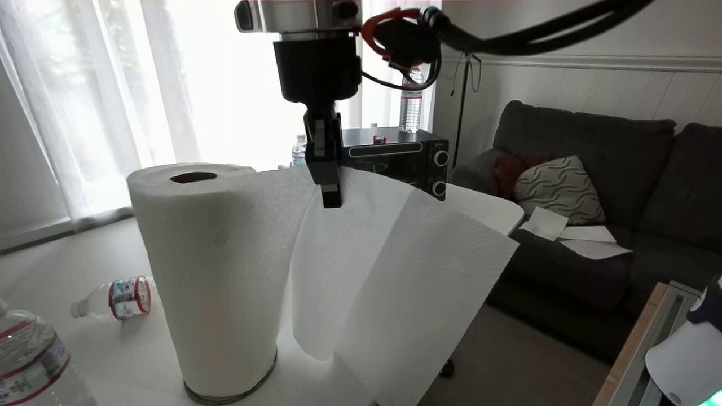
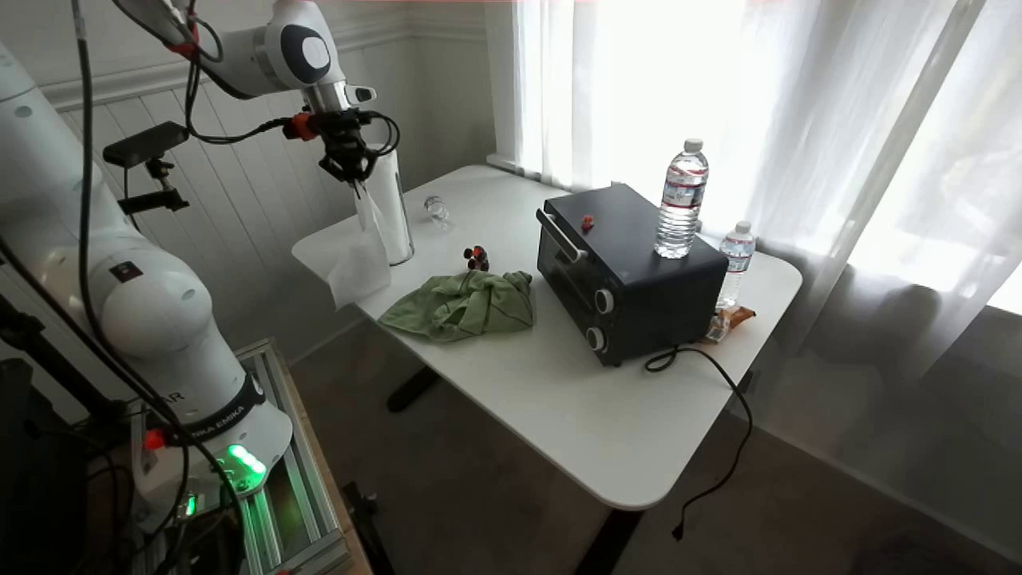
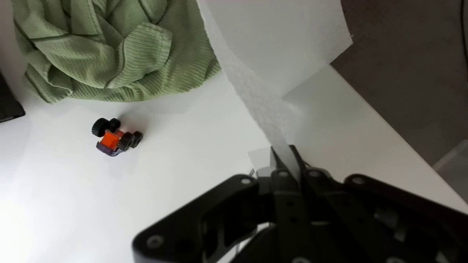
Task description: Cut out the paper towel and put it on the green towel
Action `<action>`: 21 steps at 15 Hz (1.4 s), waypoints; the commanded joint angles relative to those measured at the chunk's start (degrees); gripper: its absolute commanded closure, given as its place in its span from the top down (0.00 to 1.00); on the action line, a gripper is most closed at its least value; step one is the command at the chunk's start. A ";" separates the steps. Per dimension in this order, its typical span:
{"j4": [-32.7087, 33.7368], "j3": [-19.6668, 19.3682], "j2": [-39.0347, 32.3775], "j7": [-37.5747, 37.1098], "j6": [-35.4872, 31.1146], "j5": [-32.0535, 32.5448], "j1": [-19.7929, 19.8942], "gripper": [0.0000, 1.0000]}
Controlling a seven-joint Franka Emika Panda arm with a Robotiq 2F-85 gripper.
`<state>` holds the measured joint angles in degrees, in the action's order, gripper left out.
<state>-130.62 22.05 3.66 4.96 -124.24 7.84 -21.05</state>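
The white paper towel roll [image 1: 208, 270] stands upright on the table; it also shows in an exterior view [image 2: 391, 208]. A sheet [image 1: 423, 287] is drawn out from it, still joined to the roll, and hangs past the table edge. My gripper [image 1: 331, 194] is shut on the top edge of this sheet, beside the roll. In the wrist view the sheet [image 3: 285, 40] runs up from between the fingertips [image 3: 282, 147]. The crumpled green towel [image 2: 463, 307] lies on the table near its front edge; it also shows in the wrist view [image 3: 120, 54].
A toy car [image 3: 113, 137] lies beside the green towel. A black toaster oven [image 2: 639, 279] stands farther along the table, with a water bottle [image 2: 683, 200] on top. Another bottle [image 2: 734, 263] stands behind it. A bottle [image 1: 118, 298] lies near the roll; another [image 1: 34, 361] stands nearby.
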 commanded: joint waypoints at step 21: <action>4.06 -4.25 -19.02 0.11 -13.10 8.05 0.57 0.00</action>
<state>-128.42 18.34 -13.04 4.82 -137.10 14.61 -20.04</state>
